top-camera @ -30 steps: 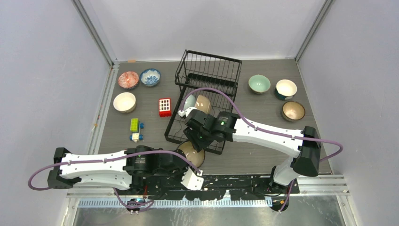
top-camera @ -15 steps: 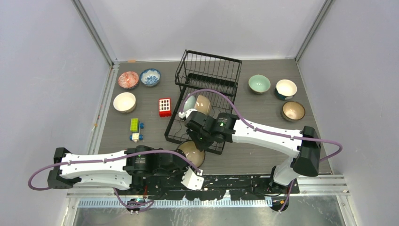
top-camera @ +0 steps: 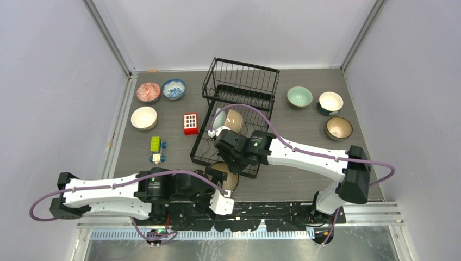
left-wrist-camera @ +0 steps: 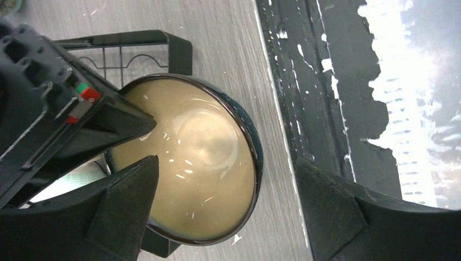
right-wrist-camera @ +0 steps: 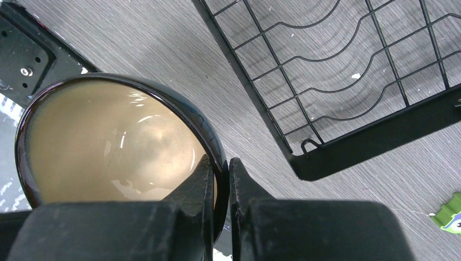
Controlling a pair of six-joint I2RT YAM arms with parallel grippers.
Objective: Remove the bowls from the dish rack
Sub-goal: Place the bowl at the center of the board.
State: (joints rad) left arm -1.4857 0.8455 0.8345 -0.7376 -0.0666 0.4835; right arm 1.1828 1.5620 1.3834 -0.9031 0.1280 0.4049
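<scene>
Left of the dish rack (top-camera: 242, 81), three bowls (top-camera: 143, 118) sit unloaded on the bench (top-camera: 304, 179). At the rack's near edge the left tool (left-wrist-camera: 226, 163) is released, spread wide around a dark-rimmed tan bowl (right-wrist-camera: 108, 147) whose rim the right tool (right-wrist-camera: 220, 163) pinches. Two bowls (top-camera: 234, 119) wait inside the rack, and three more bowls (top-camera: 330, 102) sit to its right. Most of the job is still to do.

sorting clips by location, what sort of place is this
Probably a robot lab test cell, not a home kitchen: two robot arms mounted on a grey table, plain walls boxing it in, and a dish rack, bowls and toy blocks set out like props.
</scene>
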